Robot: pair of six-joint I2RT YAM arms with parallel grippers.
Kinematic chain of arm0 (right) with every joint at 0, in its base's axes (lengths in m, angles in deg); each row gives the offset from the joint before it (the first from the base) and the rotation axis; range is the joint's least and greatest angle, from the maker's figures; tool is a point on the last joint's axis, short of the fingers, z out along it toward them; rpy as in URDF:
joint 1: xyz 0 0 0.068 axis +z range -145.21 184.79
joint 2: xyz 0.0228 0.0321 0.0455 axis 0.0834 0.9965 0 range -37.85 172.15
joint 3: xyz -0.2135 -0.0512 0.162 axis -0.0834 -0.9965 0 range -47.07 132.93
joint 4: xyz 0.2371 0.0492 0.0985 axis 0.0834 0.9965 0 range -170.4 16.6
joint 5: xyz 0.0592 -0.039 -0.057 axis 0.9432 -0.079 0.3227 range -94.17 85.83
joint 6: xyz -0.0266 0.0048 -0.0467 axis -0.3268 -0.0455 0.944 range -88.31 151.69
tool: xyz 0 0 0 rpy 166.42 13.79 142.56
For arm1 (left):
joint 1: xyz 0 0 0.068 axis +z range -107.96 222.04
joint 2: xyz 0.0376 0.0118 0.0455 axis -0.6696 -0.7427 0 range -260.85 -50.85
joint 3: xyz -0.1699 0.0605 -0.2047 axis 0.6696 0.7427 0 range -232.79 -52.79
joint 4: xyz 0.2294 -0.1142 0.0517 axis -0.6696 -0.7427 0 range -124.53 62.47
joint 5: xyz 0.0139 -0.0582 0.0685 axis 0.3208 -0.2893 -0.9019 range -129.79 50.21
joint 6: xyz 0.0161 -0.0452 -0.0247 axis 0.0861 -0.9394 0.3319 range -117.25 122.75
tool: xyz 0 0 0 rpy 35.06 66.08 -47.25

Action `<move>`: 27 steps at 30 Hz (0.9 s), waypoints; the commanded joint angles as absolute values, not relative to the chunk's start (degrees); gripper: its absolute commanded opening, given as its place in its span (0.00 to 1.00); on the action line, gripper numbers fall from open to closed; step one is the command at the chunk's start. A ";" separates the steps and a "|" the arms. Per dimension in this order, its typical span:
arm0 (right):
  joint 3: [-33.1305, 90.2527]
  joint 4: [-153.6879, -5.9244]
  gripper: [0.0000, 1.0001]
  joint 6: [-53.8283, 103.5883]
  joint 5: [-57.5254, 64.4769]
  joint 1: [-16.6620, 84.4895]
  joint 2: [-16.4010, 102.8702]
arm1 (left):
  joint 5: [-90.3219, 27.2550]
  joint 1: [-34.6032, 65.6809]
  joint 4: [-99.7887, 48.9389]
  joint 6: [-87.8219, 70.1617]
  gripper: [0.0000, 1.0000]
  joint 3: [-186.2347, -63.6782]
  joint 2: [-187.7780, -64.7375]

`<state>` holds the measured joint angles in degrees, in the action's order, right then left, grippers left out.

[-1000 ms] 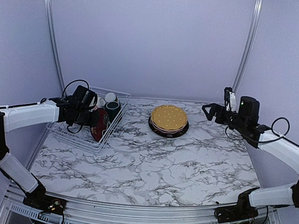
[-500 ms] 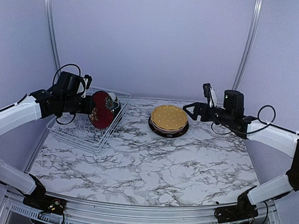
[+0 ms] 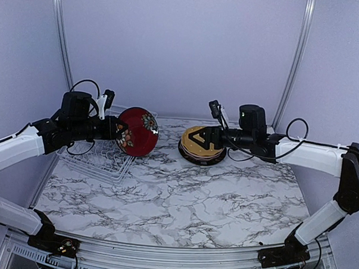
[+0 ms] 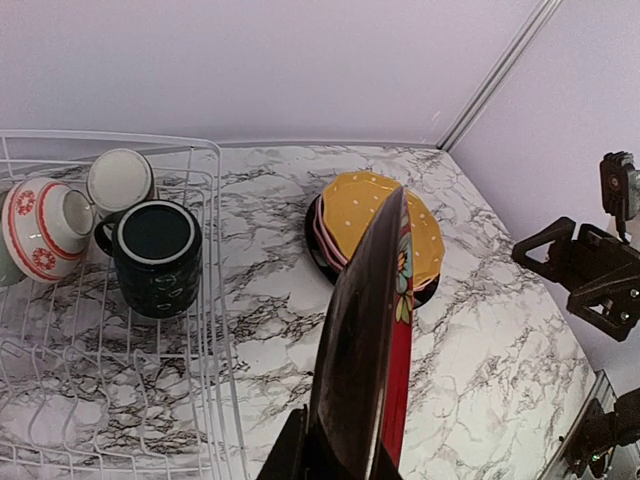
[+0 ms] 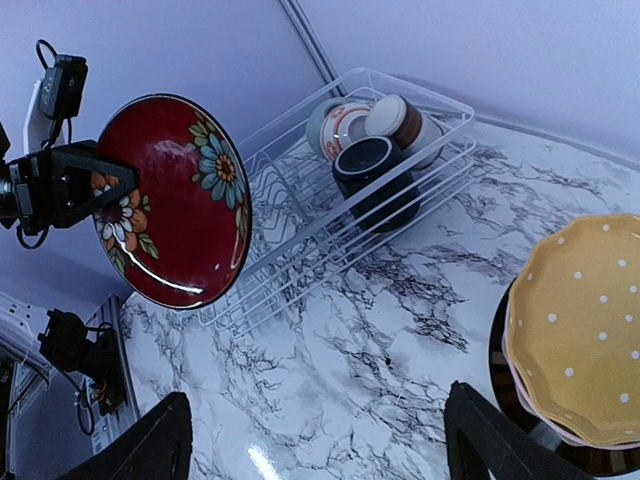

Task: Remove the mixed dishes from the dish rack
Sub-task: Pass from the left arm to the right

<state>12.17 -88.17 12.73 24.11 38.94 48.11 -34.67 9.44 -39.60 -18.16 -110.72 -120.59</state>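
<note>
My left gripper is shut on the rim of the dark red floral plate. It holds the plate on edge in the air, just right of the white wire dish rack. In the left wrist view the plate is edge-on between the jaws of my left gripper. The dark teal mug, a red-patterned bowl and a pale cup stay in the rack. My right gripper is open and empty over the left part of the stack topped by the orange-yellow plate. In the right wrist view the right gripper points toward the rack.
The plate stack has a black plate at the bottom and a pink one under the yellow plate. The rack stands at the far left by the wall. Marble table lies in front of both.
My left gripper has lifted the red floral plate out of the rack and carried it right. My right arm has swung left to above the plate stack.
</note>
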 commanded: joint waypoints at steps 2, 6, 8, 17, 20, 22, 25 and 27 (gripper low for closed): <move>15.49 -90.72 0.81 10.07 26.62 41.94 50.80 | -29.09 6.45 -28.36 -20.74 0.03 -109.16 -120.06; 16.19 -91.70 0.77 8.80 28.08 43.09 52.07 | -27.08 4.30 -23.42 -21.77 0.03 -107.53 -120.74; 16.08 -92.65 0.73 7.75 29.17 43.11 52.52 | -26.56 3.80 -22.24 -22.27 0.03 -107.29 -121.25; 14.81 -98.36 0.55 2.65 34.08 43.14 53.44 | -25.95 2.17 -20.03 -22.84 0.03 -107.37 -123.56; 14.80 -99.20 0.50 1.73 34.74 43.19 54.02 | -25.65 1.76 -19.35 -23.04 0.03 -107.45 -124.25; 14.89 -99.65 0.48 1.26 34.96 43.20 54.38 | -25.42 1.46 -18.66 -23.22 0.03 -107.46 -124.64; 15.19 -99.80 0.43 0.72 34.91 43.23 54.90 | -25.00 1.22 -17.43 -23.60 0.03 -107.37 -125.08; 15.20 -99.90 0.41 0.32 34.67 43.26 55.12 | -24.90 1.00 -17.06 -23.81 0.03 -107.45 -125.35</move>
